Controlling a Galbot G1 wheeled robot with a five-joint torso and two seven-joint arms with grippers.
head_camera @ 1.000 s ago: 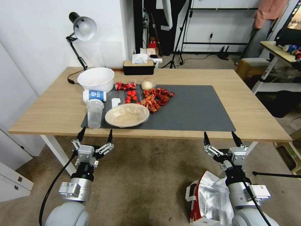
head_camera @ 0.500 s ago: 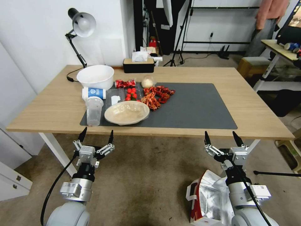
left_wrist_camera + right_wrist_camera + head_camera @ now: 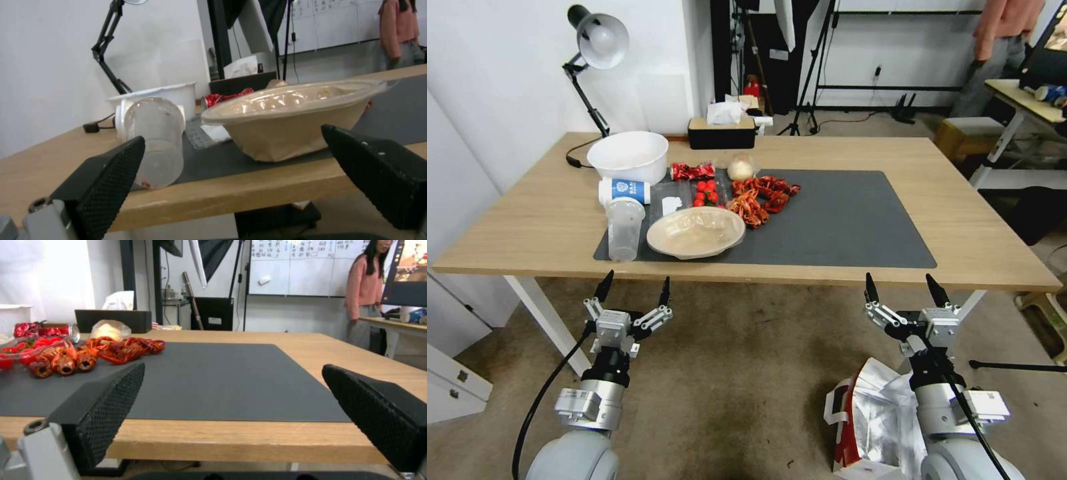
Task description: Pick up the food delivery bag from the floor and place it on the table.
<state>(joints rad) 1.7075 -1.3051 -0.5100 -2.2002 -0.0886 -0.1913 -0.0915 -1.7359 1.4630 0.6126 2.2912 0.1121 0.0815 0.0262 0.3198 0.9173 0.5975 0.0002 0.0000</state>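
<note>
**Both grippers waiting spread before the table, bag on the floor**

The food delivery bag (image 3: 870,427) is sitting on the carpeted floor at the robot's right, its silver foil lining gaping upward and a red side panel and white strap facing left. The right arm is partly covering it in the head view. The right gripper (image 3: 905,291) is hanging above and beyond the bag, just short of the near edge of the table (image 3: 534,220), with its fingers spread wide and nothing between them. The left gripper (image 3: 633,289) is hovering level with it on the other side, likewise spread and empty, well apart from the bag.

On the table, the dark grey mat (image 3: 840,220) is lying bare over its right half. Its left end is carrying a lidded beige bowl (image 3: 696,231), a clear plastic cup (image 3: 624,229), a pile of red crayfish (image 3: 762,197) and a tray of cherry tomatoes (image 3: 706,194). A white bowl (image 3: 628,157), a black tissue box (image 3: 721,133) and a desk lamp (image 3: 594,47) are standing toward the far left side.

In the left wrist view the black ribbed fingers (image 3: 106,186) are framing the cup and the beige bowl; in the right wrist view the fingers (image 3: 104,410) are framing the bare mat.
</note>
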